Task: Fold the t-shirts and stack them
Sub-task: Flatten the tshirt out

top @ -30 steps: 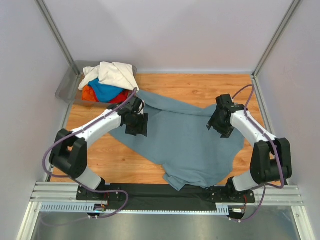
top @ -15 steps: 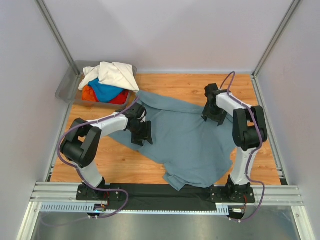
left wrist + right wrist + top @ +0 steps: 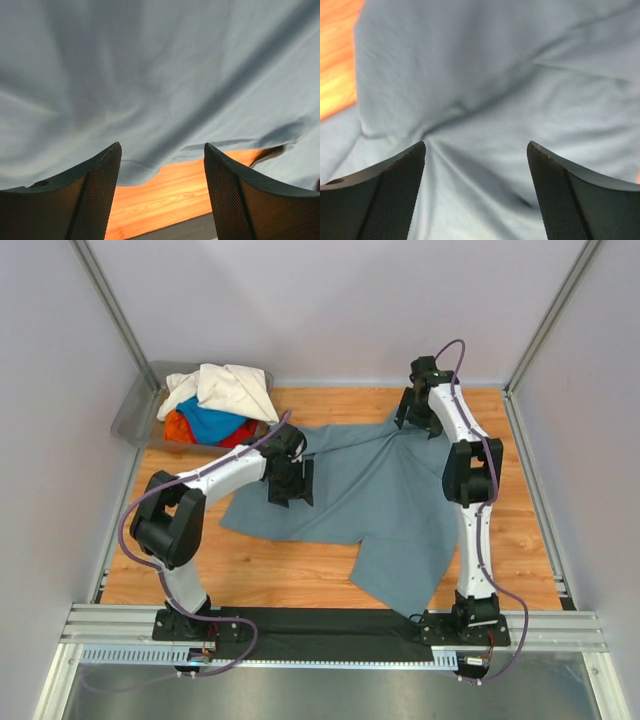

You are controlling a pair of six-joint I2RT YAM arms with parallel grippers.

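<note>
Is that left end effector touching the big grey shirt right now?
Cannot tell. The left wrist view shows the left end effector open above the grey shirt, holding nothing; whether its tips press the cloth is hidden.

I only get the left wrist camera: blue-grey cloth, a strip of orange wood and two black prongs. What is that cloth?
Observer: From above, it is a large slate grey-blue t-shirt spread out on the wooden table.
Operator: Is there a second arm?
Observer: Yes, the right gripper is over the shirt's far edge, jaws apart.
Operator: Any other clothes?
Observer: A grey plastic bin at the far left corner holds a cream-white shirt, a bright blue shirt and a red-orange shirt.
</note>
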